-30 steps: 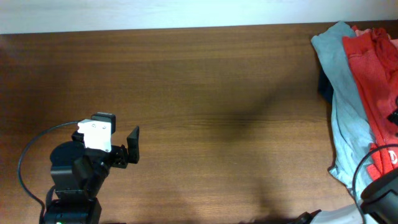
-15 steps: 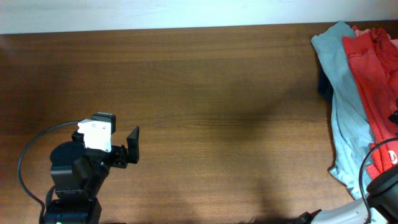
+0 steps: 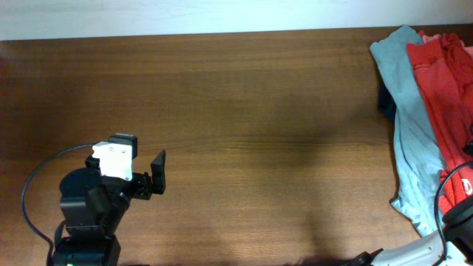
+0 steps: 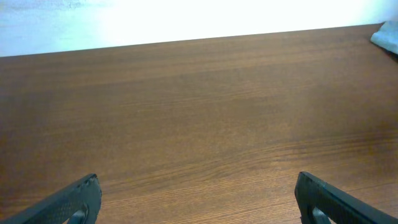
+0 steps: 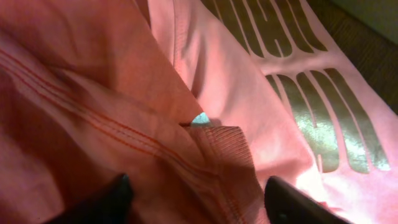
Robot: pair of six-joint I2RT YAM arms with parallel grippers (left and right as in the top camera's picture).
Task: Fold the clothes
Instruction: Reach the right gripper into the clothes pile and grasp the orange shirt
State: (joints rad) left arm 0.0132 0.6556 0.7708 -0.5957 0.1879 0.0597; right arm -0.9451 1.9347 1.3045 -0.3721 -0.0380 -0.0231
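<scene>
Wooden table (image 3: 244, 111): left gripper (image 4: 198, 202) unmoved, jaws spread above the wood. Clothes (image 3: 432, 96) heaped at the right edge. Right arm (image 3: 457, 222) has edged rightward. Only the wrist view shows the right gripper (image 5: 199, 202), jaws spread on the orange-red shirt (image 5: 81, 93).

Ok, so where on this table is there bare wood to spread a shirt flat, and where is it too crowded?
Bare wood runs from the left gripper across the table to the grey shirt, up to the far edge. Crowded: the right end, where the grey shirt and orange-red shirt pile up, the right gripper down in the pile.
</scene>
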